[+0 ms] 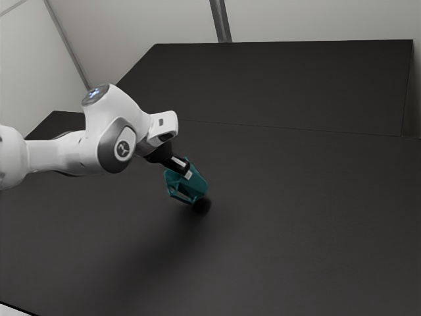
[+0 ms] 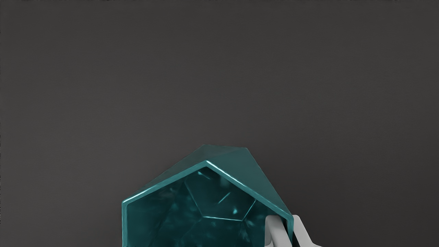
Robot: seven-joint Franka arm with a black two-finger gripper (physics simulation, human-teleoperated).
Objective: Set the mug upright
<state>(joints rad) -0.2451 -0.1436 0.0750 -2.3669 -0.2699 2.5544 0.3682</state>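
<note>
Gripping the teal mug (image 1: 198, 184) by its rim, your gripper (image 1: 187, 174) stands nearly closed, one finger (image 2: 278, 231) inside the mouth and the other (image 2: 302, 231) against the outer face, the thin wall clamped between them. The mug tilts at the fingertips, its open mouth toward your wrist camera, over the middle part of the dark table (image 1: 296, 230), well in from the edges; whether its base touches the tabletop is hard to tell.

Two views share the mug (image 1: 198, 184) and nearby table (image 1: 296, 230).
Exterior: well back, looking down, the arm (image 1: 59, 157) entering from the exterior view's left. Wrist: close, facing the mug's mouth, table behind.
</note>
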